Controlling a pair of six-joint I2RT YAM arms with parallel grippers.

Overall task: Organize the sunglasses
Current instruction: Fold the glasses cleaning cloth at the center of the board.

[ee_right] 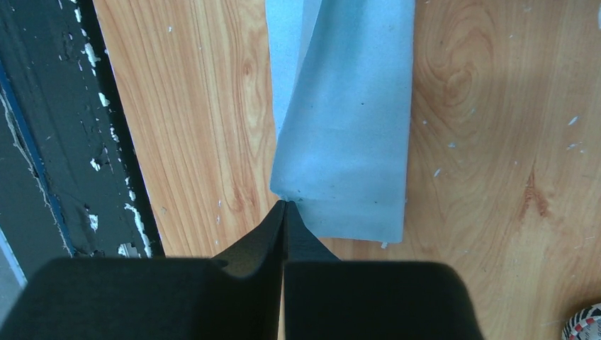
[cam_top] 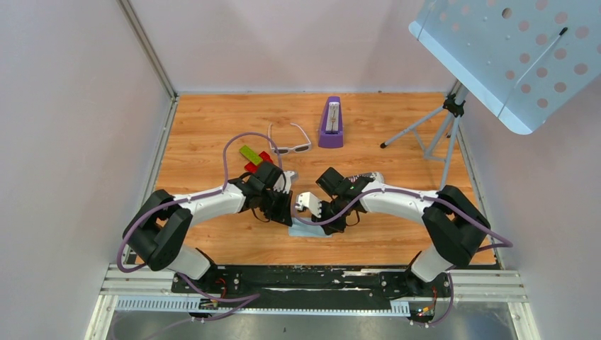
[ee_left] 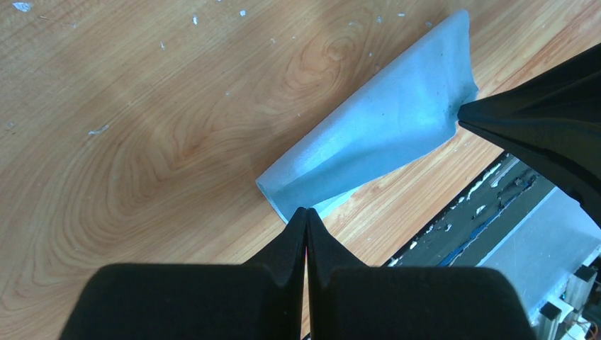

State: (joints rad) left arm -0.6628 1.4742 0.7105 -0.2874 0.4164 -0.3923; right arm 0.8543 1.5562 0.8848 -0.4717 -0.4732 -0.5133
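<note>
The sunglasses [cam_top: 291,142], white-framed with dark lenses and their arms unfolded, lie on the wooden table at the back, well beyond both grippers. Near the front edge, my left gripper [ee_left: 306,210] is shut on one corner of a light blue cloth [ee_left: 375,134]. My right gripper [ee_right: 285,203] is shut on a neighbouring corner of the cloth [ee_right: 347,120]. Between the two grips the cloth is folded over itself, mostly flat on the table. From above, the left gripper [cam_top: 287,216] and right gripper [cam_top: 327,221] meet over the cloth [cam_top: 312,232].
A purple metronome [cam_top: 330,124] stands right of the sunglasses. Green and red blocks [cam_top: 252,157] lie behind the left wrist. A patterned case [ee_right: 585,323] peeks out by the right arm. A music stand [cam_top: 443,131] occupies the back right. The table's front edge [ee_right: 135,142] is close.
</note>
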